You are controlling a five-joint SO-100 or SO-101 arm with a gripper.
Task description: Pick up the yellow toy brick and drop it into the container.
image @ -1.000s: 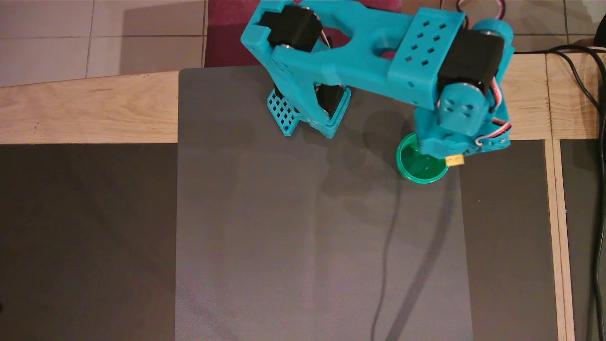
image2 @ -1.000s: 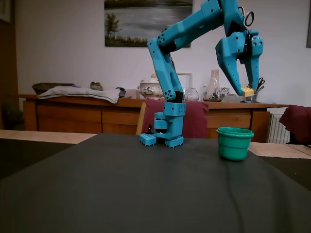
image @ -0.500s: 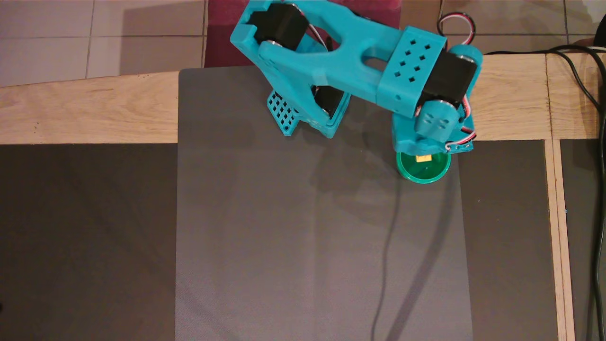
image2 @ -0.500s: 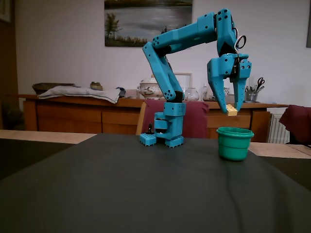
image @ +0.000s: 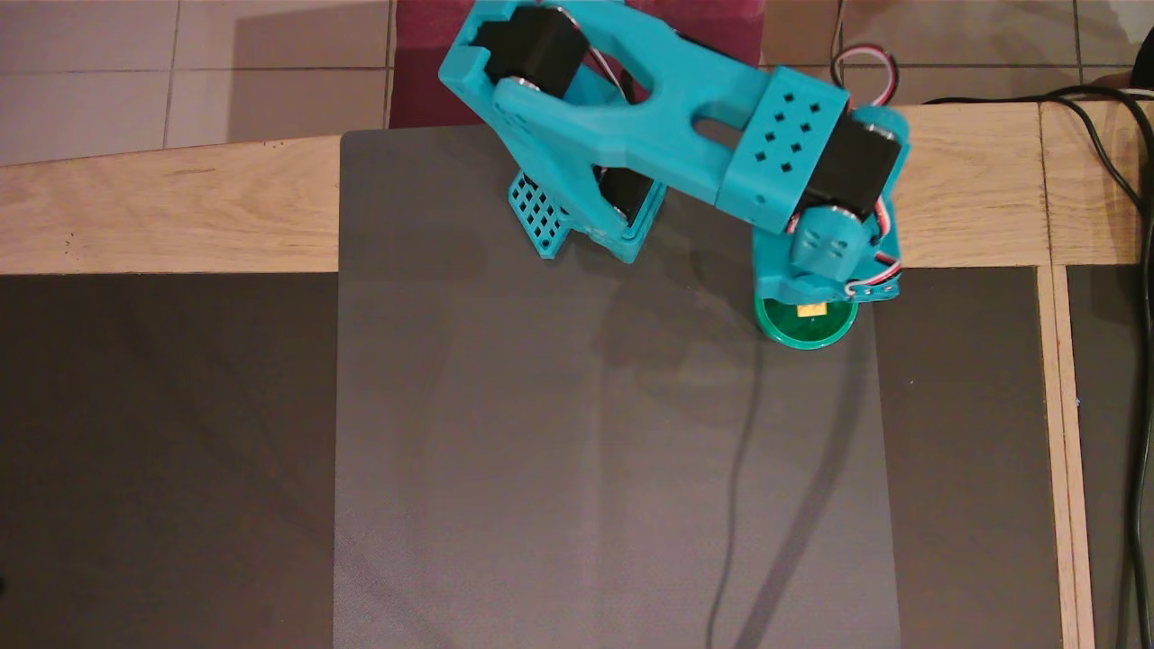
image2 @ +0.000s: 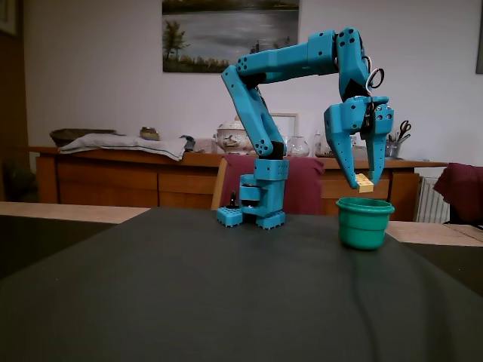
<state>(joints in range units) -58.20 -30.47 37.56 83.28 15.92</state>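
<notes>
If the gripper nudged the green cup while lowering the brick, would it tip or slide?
The cup looks like thin plastic and empty, so probably light and easily shoved. It seems squat, with a wide rim, so sliding on the dark mat seems likelier than tipping. The brick hangs just above it in the gripper.

Behind my base hangs a framed landscape painting (image2: 230, 34) on a plain white wall (image2: 98, 68). Below it runs a long wooden sideboard (image2: 113, 177) carrying a folded grey cloth (image2: 124, 143). A dark red upholstered chair (image2: 302, 185) faces my desk (image: 162, 212), pale oak under a grey mat (image: 541, 469). Beige floor tiles (image: 180, 63) lie beyond.
</notes>
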